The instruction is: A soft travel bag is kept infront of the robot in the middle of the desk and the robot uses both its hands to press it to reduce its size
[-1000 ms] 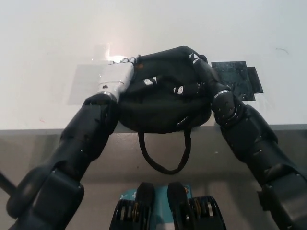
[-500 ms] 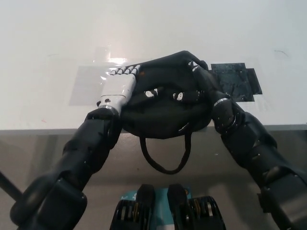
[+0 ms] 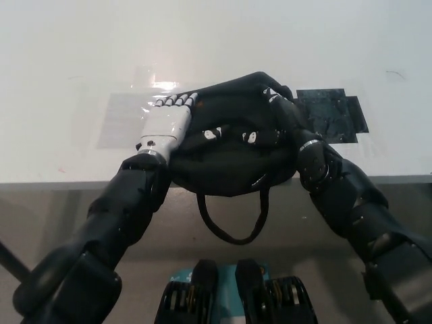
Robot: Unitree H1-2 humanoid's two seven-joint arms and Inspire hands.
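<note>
The black travel bag [image 3: 229, 145] sits at the table [image 3: 67, 67] near edge, strap hanging over. The squeeze is underway: the white left hand [image 3: 165, 125], flat with fingers extended, touches its left flank, and the black right hand [image 3: 283, 111] presses its right; whether that one is curled I cannot tell. Next, both should push inward and down evenly.

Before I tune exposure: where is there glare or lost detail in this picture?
Head view: glare on the clear tape patch near the white left hand; the black right hand blends into the black soft bag; white desk looks washed out.

white desk [image 3: 216, 47], glare patch [image 3: 162, 85], grey floor [image 3: 202, 256] below its edge.
</note>
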